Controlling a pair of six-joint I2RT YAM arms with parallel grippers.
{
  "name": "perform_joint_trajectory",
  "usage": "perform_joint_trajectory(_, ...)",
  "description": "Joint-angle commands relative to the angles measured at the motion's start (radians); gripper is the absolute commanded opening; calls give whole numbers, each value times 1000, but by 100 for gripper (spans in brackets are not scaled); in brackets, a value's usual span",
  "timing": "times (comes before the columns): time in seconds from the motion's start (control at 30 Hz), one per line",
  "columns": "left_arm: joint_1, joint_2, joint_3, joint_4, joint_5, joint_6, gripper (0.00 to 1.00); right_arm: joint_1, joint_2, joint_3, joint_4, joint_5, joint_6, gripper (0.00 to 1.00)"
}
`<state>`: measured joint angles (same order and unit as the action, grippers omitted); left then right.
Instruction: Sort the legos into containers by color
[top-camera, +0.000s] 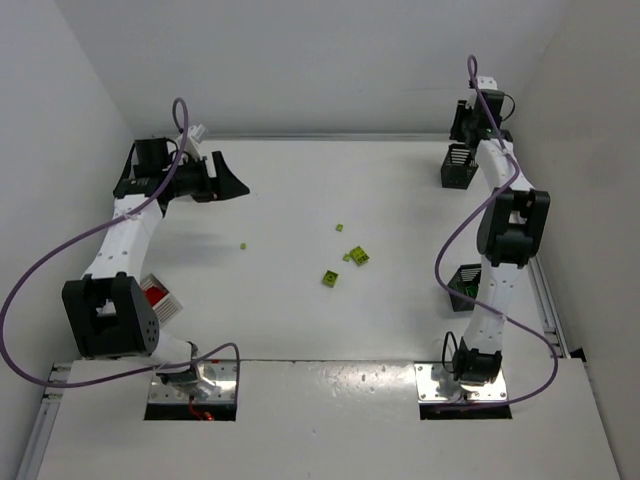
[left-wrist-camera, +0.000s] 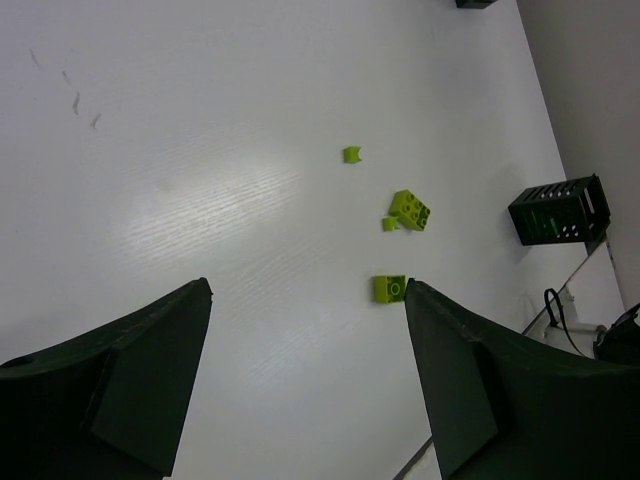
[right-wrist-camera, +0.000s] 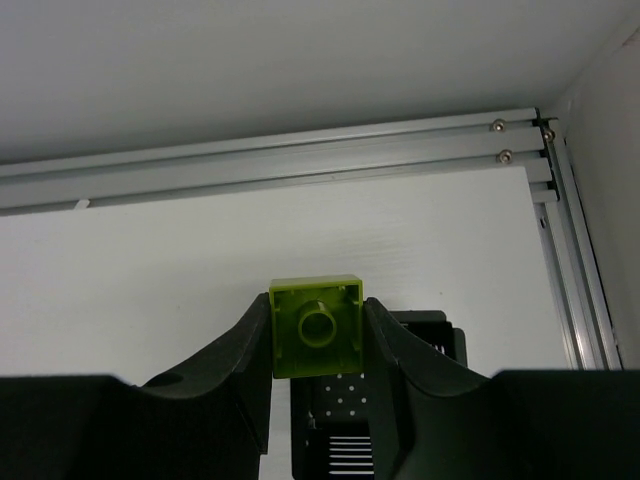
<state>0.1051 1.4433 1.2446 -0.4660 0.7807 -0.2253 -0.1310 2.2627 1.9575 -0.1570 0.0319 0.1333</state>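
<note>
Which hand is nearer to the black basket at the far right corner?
Right. The right hand hangs just above the basket, gripping a yellow-green brick; the left hand is across the table at its far left.

Table (top-camera: 300, 200): white, glossy top; faint wood grain shows under glare in left wrist view. Few short dark scuff marks (left-wrist-camera: 75, 95) on it, upper left of that view. Aluminium rail (right-wrist-camera: 280, 165) runs along far edge at foot of back wall (top-camera: 300, 60); screw heads (right-wrist-camera: 497, 126) at its right corner. Second rail (top-camera: 548, 300) along right edge. Walls plain white.
</note>
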Motion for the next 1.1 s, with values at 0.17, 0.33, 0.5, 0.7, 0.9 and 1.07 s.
perform_joint_trajectory(0.17, -18, 62, 95, 10, -9, 7, 84, -36, -43, -58, -9, -10, 12, 0)
perform_joint_trajectory(0.33, -47, 92, 125, 10, -9, 17, 84, -45, -58, -94, -30, -56, -17, 52)
perform_joint_trajectory(0.5, -56, 112, 134, 10, -9, 17, 85, -45, -69, -74, -30, -127, -41, 68)
perform_joint_trajectory(0.7, -65, 91, 95, 10, 9, 47, 85, 57, -347, -321, -117, -888, -422, 60)
perform_joint_trajectory(0.9, -65, 101, 95, 10, 20, 47, 85, 250, -397, -374, -788, -1049, -1257, 58)
perform_joint_trajectory(1.07, -65, 101, 85, 10, 29, 38, 85, 468, -471, -580, -814, -977, -1638, 62)
